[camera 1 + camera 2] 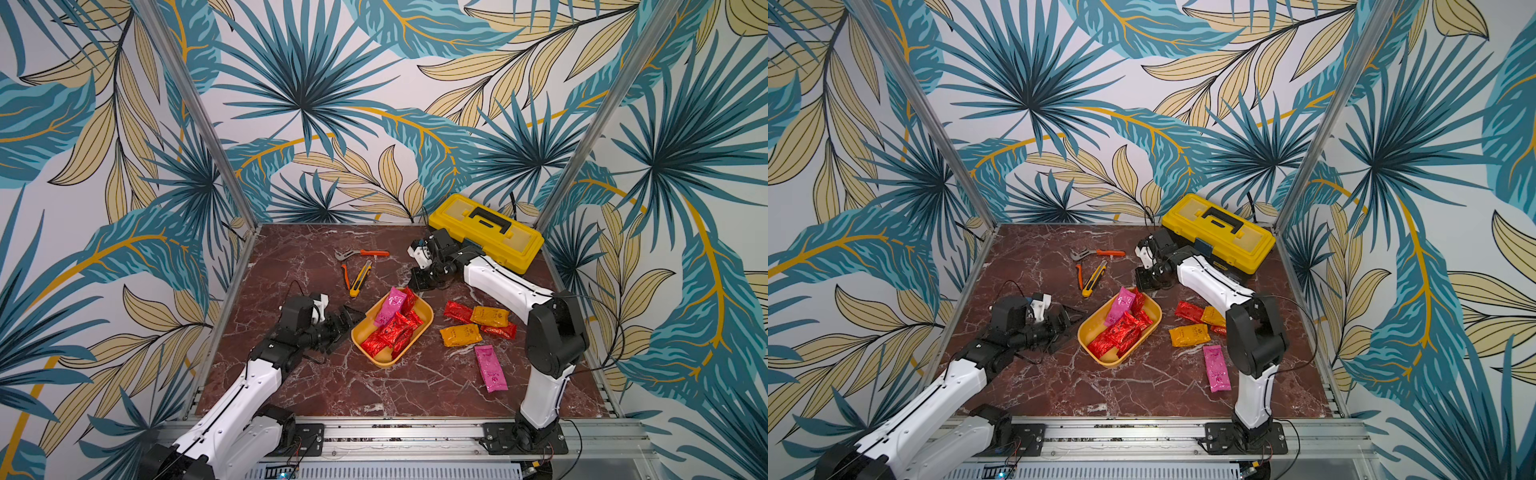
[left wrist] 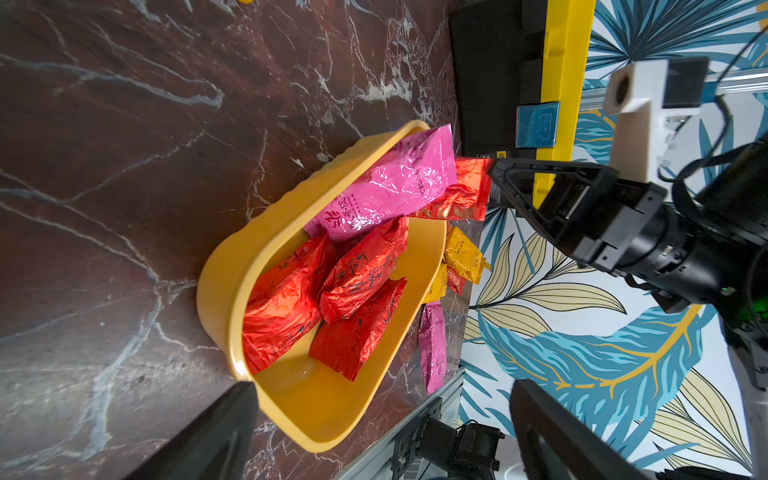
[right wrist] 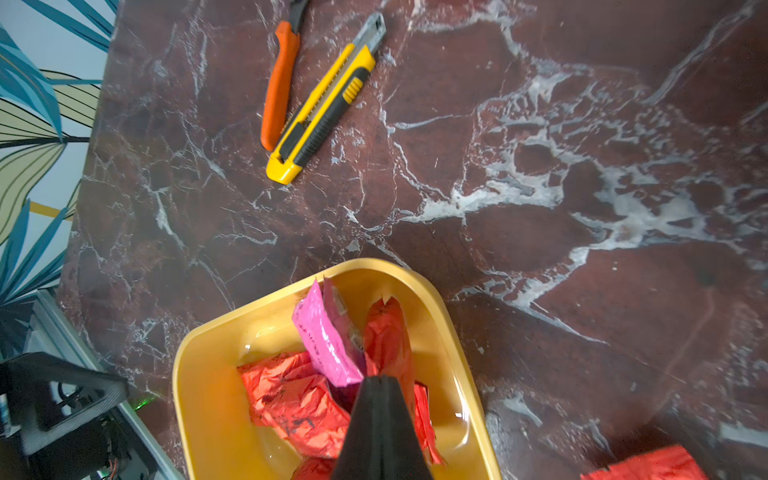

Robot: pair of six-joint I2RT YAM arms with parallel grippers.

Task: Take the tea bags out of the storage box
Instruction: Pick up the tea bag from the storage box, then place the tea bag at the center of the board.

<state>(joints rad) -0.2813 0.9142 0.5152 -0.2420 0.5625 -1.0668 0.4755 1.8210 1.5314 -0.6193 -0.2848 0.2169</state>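
Right fingers [image 2: 500, 172] clamp the far end of a red tea bag [image 2: 461, 195] overhanging the box [image 2: 220, 270] at its far rim; left fingers [image 2: 216, 432] gape beside its left.

I see a red marble bench [image 1: 291, 270] carrying a yellow tray [image 1: 380, 359], a yellow toolbox [image 1: 486, 232], orange pliers [image 1: 361, 253], a utility knife [image 1: 360, 279], and loose tea bags [image 1: 459, 336] beside the tray.

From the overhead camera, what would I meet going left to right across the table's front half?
Open black left gripper, shallow yellow-orange plastic tray, lone magenta foil sachet outside it, black elbow of the right arm.
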